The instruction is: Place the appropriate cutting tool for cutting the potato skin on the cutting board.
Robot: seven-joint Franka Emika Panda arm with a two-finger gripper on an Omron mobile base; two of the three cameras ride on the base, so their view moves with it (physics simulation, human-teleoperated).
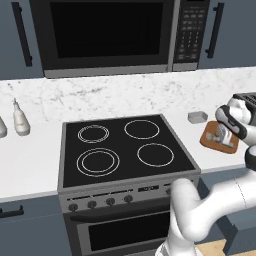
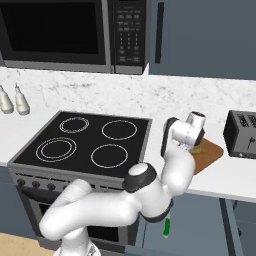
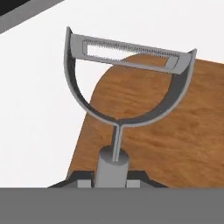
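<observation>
My gripper [image 3: 111, 180] is shut on the round handle of a grey Y-shaped peeler [image 3: 127, 83], whose blade points away from the hand. The peeler hangs over the near left corner of the reddish-brown cutting board [image 3: 175, 131], with the blade partly past the board's edge over the white counter. In the left base view the gripper [image 1: 222, 135] sits low over the board [image 1: 209, 139]. A small olive-yellow potato [image 2: 196, 149] lies on the board [image 2: 212, 152], just below the hand.
A small grey square dish [image 1: 197, 117] stands behind the board. A black toaster [image 2: 242, 134] is to the board's right. The stove [image 1: 125, 145] fills the middle, and two bottles [image 1: 20, 120] stand far left. A green object [image 2: 166, 227] shows below the counter's edge.
</observation>
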